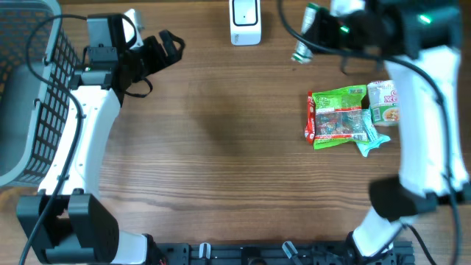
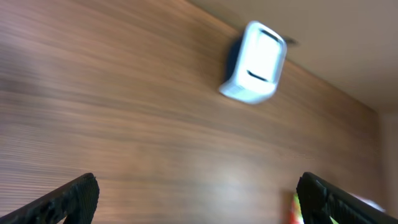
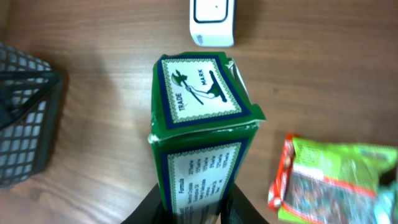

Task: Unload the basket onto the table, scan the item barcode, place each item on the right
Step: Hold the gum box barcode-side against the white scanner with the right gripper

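The box is green and up in the air, near the white scanner. The right gripper is clamped tight on one end of it. I think the step now is bringing the box to the scanner. Next, the side with the barcode must face the scanner; I cannot see a barcode here. The left gripper is wide apart and holds nothing. The table is brown wood, with snack bags on the right and a basket on the left.
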